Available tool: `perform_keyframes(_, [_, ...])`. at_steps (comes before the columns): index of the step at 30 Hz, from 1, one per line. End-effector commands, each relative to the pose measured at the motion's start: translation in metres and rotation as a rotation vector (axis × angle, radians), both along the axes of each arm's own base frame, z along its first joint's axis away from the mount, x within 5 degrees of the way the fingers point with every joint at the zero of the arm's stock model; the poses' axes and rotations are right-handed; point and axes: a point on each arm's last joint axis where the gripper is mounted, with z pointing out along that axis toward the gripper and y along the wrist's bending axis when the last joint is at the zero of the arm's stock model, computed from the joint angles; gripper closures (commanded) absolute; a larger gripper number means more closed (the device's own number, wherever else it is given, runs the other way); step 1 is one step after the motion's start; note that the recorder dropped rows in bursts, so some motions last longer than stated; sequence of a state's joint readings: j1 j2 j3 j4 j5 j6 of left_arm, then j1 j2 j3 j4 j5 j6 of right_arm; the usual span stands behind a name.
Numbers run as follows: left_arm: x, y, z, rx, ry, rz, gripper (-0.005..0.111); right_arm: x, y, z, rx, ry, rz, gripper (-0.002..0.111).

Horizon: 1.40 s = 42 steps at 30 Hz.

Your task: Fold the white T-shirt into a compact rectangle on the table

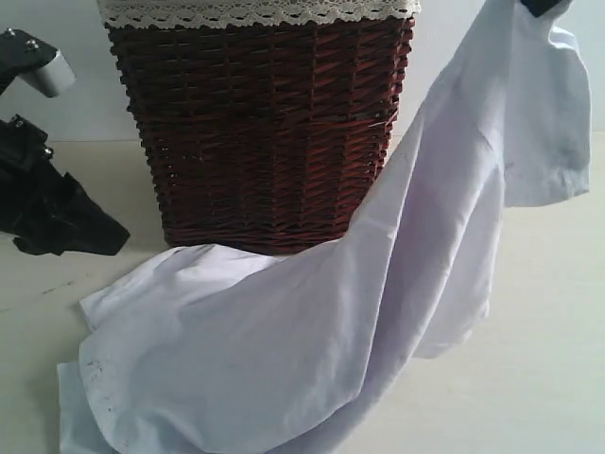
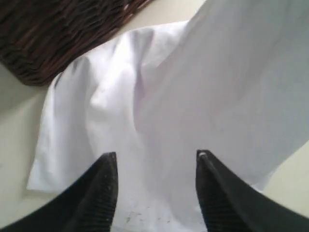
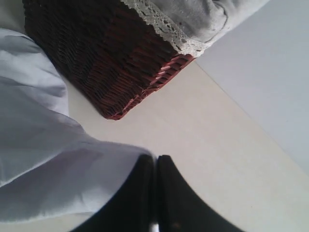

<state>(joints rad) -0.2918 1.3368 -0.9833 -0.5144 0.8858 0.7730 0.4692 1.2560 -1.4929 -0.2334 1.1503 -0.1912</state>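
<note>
The white T-shirt (image 1: pixel 312 331) lies partly spread on the table (image 1: pixel 548 378) in front of the basket. One end of it is pulled up to the top right, where my right gripper (image 1: pixel 541 6) holds it. In the right wrist view that gripper (image 3: pixel 155 157) is shut, with the shirt cloth (image 3: pixel 38 145) caught between its fingers. My left gripper (image 2: pixel 157 154) is open, and its fingers hover over the lower part of the shirt (image 2: pixel 193 87) with nothing between them. The shirt's letters and orange loop are hidden.
A dark wicker basket (image 1: pixel 260 123) with a lace-trimmed liner (image 1: pixel 255 11) stands at the back centre, touching the shirt's far edge. The black left arm (image 1: pixel 52 213) sits at the left, beside the basket. Bare table (image 3: pixel 217 135) shows to the right of the shirt.
</note>
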Motion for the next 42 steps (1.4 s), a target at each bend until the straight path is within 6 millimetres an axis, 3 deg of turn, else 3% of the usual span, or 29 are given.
perform_keyframes(1, [-0.012, -0.024, -0.017, -0.065, 0.095, -0.103, 0.060, 0.008, 0.003, -0.002, -0.005, -0.010, 0.013, 0.108])
perform_keyframes(9, [-0.051, -0.065, -0.077, 0.088, 0.246, -0.354, 0.053, 0.014, 0.006, -0.003, -0.003, -0.024, 0.019, 0.108])
perform_keyframes(13, [-0.063, -0.080, -0.097, 0.127, 0.218, -0.395, 0.053, 0.014, 0.007, -0.003, 0.000, -0.031, 0.021, 0.108])
perform_keyframes(23, [-0.056, -0.111, -0.142, 0.158, 0.083, -0.284, 0.050, 0.014, 0.007, -0.003, 0.001, -0.027, 0.021, 0.108])
perform_keyframes(25, [-0.052, -0.113, -0.146, 0.152, 0.077, -0.239, 0.058, 0.014, 0.007, -0.003, 0.004, -0.026, 0.020, 0.108])
perform_keyframes(28, [-0.046, -0.114, -0.148, 0.129, 0.052, -0.164, 0.099, 0.014, 0.007, -0.003, 0.012, -0.031, 0.015, 0.108])
perform_keyframes(29, [-0.045, -0.115, -0.147, 0.123, 0.039, -0.150, 0.106, 0.014, 0.007, -0.003, 0.017, -0.032, 0.011, 0.108])
perform_keyframes(32, [-0.042, -0.112, -0.139, 0.114, 0.000, -0.154, 0.107, 0.015, 0.005, -0.003, -0.004, -0.035, -0.001, 0.108])
perform_keyframes(35, [-0.041, -0.097, -0.118, 0.158, -0.057, -0.237, 0.107, 0.015, -0.002, -0.003, -0.082, -0.043, -0.037, 0.108])
perform_keyframes(39, [-0.033, -0.057, -0.063, 0.241, -0.150, -0.274, 0.107, 0.018, -0.019, 0.002, -0.217, -0.094, -0.166, 0.108])
perform_keyframes(42, [-0.026, -0.014, -0.007, 0.261, -0.287, -0.153, 0.107, 0.019, -0.030, 0.007, -0.272, -0.146, -0.283, 0.108])
